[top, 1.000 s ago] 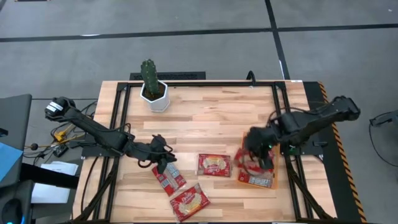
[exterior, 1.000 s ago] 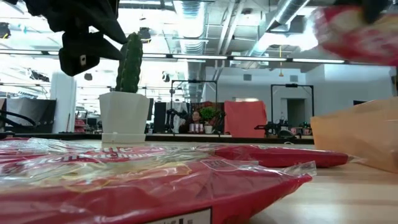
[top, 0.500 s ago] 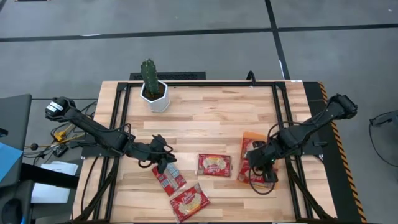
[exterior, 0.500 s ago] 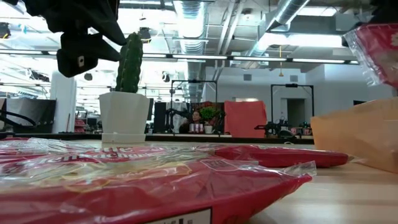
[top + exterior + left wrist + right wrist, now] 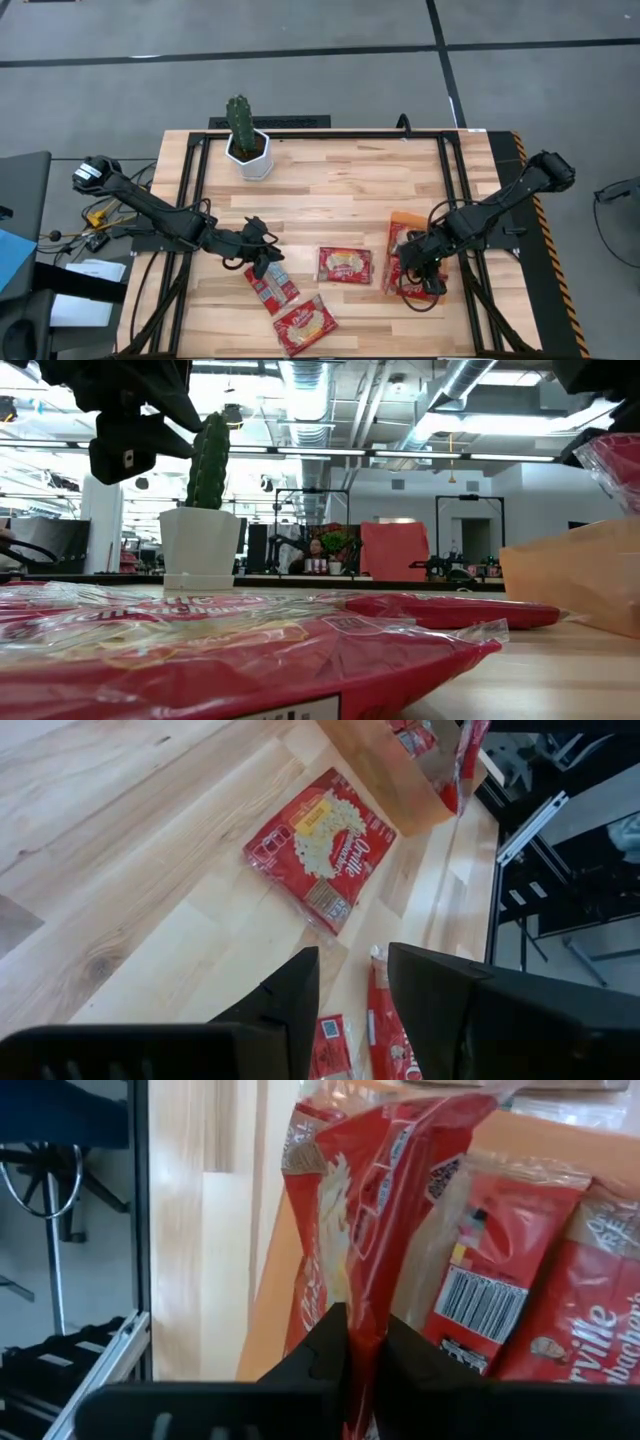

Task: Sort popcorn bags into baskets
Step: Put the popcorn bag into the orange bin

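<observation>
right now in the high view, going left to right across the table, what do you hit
left gripper over a popcorn bag → slanted popcorn bag at the front edge → flat popcorn bag mid-table → orange tray → right gripper pinching a bag above the tray

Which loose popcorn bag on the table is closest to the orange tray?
The middle bag, lying flat and alone just left of the orange tray. The other two loose bags lie farther left, by the left gripper.
</observation>
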`<state>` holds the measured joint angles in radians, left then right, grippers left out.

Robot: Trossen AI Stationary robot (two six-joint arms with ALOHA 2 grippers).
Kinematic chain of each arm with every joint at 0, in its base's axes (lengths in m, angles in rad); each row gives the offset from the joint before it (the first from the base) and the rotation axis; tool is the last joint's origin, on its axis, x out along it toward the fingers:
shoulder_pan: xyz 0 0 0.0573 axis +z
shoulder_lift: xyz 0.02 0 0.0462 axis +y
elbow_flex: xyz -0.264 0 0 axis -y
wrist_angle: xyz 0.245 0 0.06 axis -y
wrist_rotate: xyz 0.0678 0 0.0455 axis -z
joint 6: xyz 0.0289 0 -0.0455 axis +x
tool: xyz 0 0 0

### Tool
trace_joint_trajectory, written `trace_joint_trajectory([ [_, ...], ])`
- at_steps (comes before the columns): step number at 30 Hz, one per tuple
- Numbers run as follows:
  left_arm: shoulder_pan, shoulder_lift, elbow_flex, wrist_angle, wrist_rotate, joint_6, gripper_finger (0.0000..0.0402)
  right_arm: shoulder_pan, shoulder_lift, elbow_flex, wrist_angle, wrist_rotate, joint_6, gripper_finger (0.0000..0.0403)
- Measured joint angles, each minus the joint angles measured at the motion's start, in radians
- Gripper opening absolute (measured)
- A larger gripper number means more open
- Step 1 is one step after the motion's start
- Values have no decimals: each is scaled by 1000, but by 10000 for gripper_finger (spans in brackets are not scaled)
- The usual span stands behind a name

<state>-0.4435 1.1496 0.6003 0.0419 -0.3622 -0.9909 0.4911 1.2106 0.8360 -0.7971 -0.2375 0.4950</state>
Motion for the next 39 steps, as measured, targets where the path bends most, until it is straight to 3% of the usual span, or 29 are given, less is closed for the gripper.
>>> trace_joint_trajectory([
  [20,0,0,0,-7,-31,-17,110,-54,0,-9,-155,55,12,186],
  [25,0,0,0,-6,-39,-22,110,-53,1,19,-40,56,5,184],
  [30,0,0,0,-6,-47,-23,110,-21,12,26,114,115,25,159],
  [39,6,54,2,45,-62,-22,110,2,98,-3,126,211,29,116],
])
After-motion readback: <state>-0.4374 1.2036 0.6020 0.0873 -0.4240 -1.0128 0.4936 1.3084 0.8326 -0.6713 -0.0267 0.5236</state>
